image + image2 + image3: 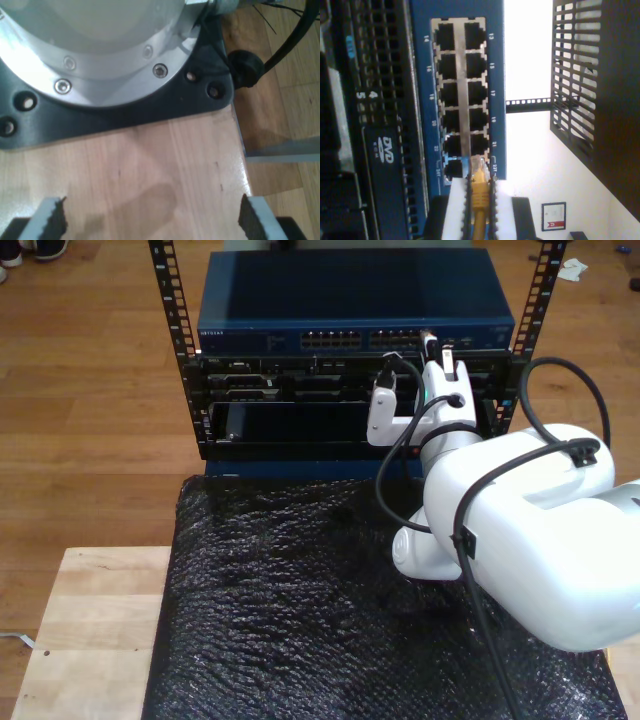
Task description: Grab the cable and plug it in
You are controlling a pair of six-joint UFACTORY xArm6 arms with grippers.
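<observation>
Facing the blue switch [355, 302] at top centre of the exterior view, seated in a black rack [200, 390] above a server chassis [300, 420]. White arm [520, 520] filling lower right of the exterior view, reaching up toward the port row at the switch's right end.

Second wrist view: port block [461, 95] in two columns, upper centre of frame. Second hand [479, 212] closed on the cable [480, 200], yellow-orange boot clamped between both pads, clear plug [478, 165] protruding past the fingertips. Plug tip touching or just short of the lowest ports in that frame; seated or not, cannot tell. Cable's long axis in line with the hand, pointing straight at the port face, apparently on the right-hand of the two columns. Judgement: no sideways correction needed before pushing along the axis; risk of snagging on the port rim.

First wrist view: first hand [150, 220] wide, nothing between pads, over bare wooden table [150, 165] beside an arm base plate [125, 110]. Well away from the switch; second hand clearly nearer.
</observation>
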